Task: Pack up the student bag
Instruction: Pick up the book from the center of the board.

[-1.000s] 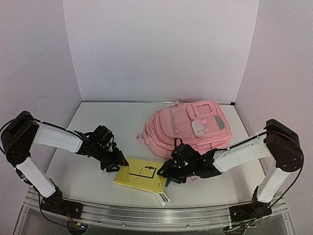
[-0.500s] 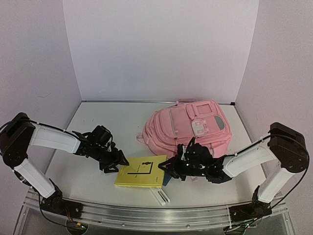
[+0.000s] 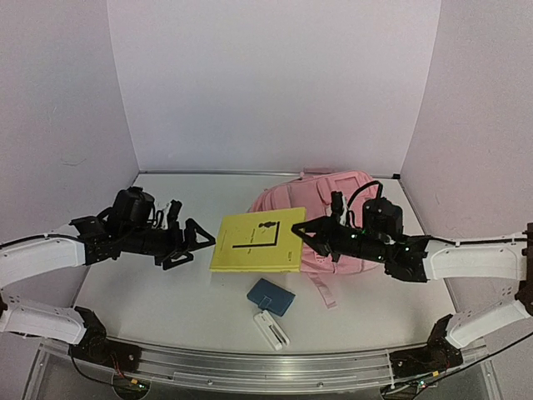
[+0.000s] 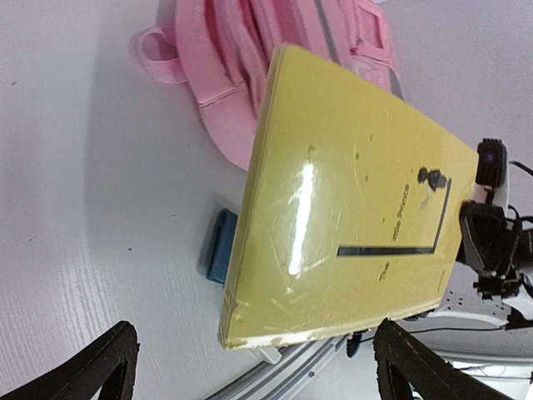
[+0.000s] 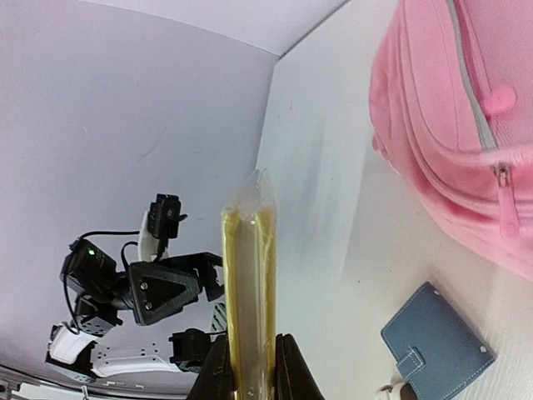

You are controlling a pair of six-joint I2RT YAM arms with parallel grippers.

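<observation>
The pink student bag (image 3: 312,190) lies flat at the back right of the table, with its grey strips and zips facing up (image 5: 466,125). A thin yellow book (image 3: 258,240) hangs in the air in front of the bag. My right gripper (image 3: 305,232) is shut on the book's right edge. In the right wrist view the book (image 5: 250,283) stands edge-on between that gripper's (image 5: 250,372) fingers. My left gripper (image 3: 196,248) stands wide open just left of the book and does not touch it. The left wrist view shows the book's cover (image 4: 350,225) beyond that gripper's (image 4: 254,367) spread fingers.
A small blue wallet (image 3: 271,297) lies on the white table below the book. A white flat object (image 3: 272,331) lies just in front of the wallet, near the front rail. One pink strap trails off the bag toward the front rail. Walls close the back and both sides.
My right gripper has closed on the yellow book and raised it off the table toward the bag. My left gripper has opened and risen. The wallet is uncovered.
</observation>
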